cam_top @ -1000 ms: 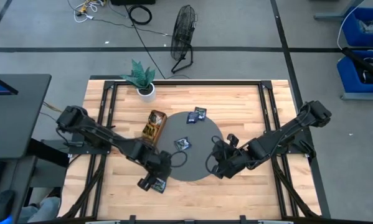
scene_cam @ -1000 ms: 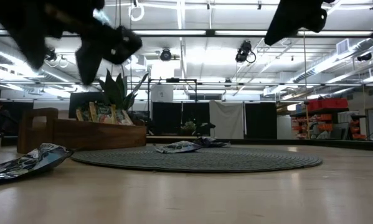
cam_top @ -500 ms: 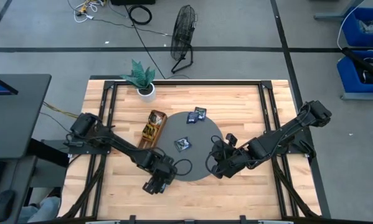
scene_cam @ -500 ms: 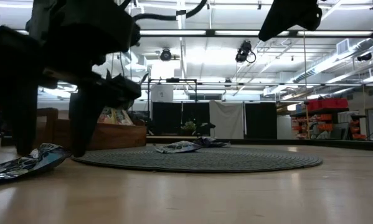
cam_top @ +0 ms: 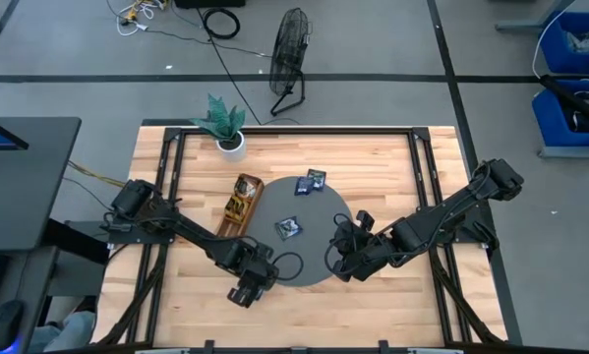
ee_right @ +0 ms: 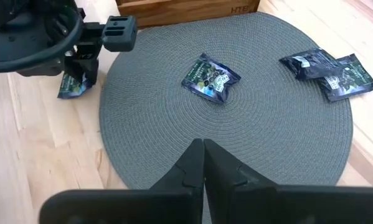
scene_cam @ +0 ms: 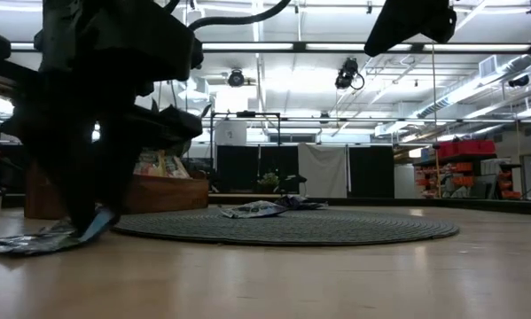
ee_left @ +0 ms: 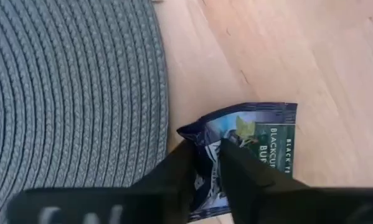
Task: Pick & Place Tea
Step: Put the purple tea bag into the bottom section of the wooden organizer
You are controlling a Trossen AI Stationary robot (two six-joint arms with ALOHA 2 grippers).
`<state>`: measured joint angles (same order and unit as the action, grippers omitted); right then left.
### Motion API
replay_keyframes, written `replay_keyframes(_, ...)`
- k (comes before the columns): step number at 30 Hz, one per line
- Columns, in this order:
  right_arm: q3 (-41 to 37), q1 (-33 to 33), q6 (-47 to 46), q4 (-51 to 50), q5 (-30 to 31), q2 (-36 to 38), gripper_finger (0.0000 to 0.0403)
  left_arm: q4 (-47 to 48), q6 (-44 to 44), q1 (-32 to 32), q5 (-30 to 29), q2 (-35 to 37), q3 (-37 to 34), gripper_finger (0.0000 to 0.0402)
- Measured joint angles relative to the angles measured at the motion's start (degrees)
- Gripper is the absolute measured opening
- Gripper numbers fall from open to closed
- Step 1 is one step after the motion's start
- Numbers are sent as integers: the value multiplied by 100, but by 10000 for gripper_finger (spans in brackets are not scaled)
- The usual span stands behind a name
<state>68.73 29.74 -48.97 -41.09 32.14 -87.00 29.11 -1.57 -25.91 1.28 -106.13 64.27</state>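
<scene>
Tea sachet [ee_left: 251,146], dark blue, flat on the bare wood just beside the edge of the round grey mat [ee_left: 68,93], off the mat on the left arm's side. Directly under the left gripper [ee_left: 206,163], not to one side of it; both dark fingers [ee_left: 174,171] down on the packet with one crumpled corner pinched between them. Nearly square, so hardly any long axis; printed lettering running along the side farther from the mat, pinched corner toward the mat. Lower part hidden behind the fingers.

Seen from the right wrist view as a small blue shape [ee_right: 74,84] below the left gripper [ee_right: 86,59], on wood next to the mat rim. Left arm clearly the nearer one, already on the packet.

Three more dark sachets on or at the mat: one [ee_right: 211,76] near the middle, two overlapping [ee_right: 332,70] at the far rim. Wooden tray [cam_top: 242,200] with yellow packets just beside the mat, near the left arm; probably the place for the lifted packet.

Right gripper [ee_right: 203,163] above the mat's near edge, fingers pressed together, holding nothing, waiting.
</scene>
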Motion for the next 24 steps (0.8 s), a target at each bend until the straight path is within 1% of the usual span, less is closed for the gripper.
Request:
replay_keyframes(3, 0, 0, 0, -1, 0, 0, 9, 114, 285, 0, 0, 49, 0, 29)
replay_keyframes(5, 0, 0, 0, 0, 0, 0, 9, 296, 554, 0, -7, 126, 8, 11)
replay_keyframes(9, 0, -1, 3, 1, 1, 0, 9, 576, 1024, 22, -168, 469, 27, 12)
replay_keyframes(13, 0, -53, 34, 21, -1, 0, 9, 758, 1684, 67, -714, 1035, 31, 7)
replay_keyframes(15, 0, -103, 116, 73, 7, 4, 9, 841, 2067, 113, -1171, 1380, 33, 6)
replay_keyframes(17, 0, -155, 212, 133, 85, 27, 9, 837, 2521, 176, -1763, 1723, 33, 6)
replay_keyframes(21, 2, -297, 408, 290, 337, 165, 9, 815, 3341, 246, -3211, 2353, 33, 5)
replay_keyframes(24, 2, -431, 572, 507, 544, 318, 9, 686, 3726, 249, -4268, 2744, 35, 5)
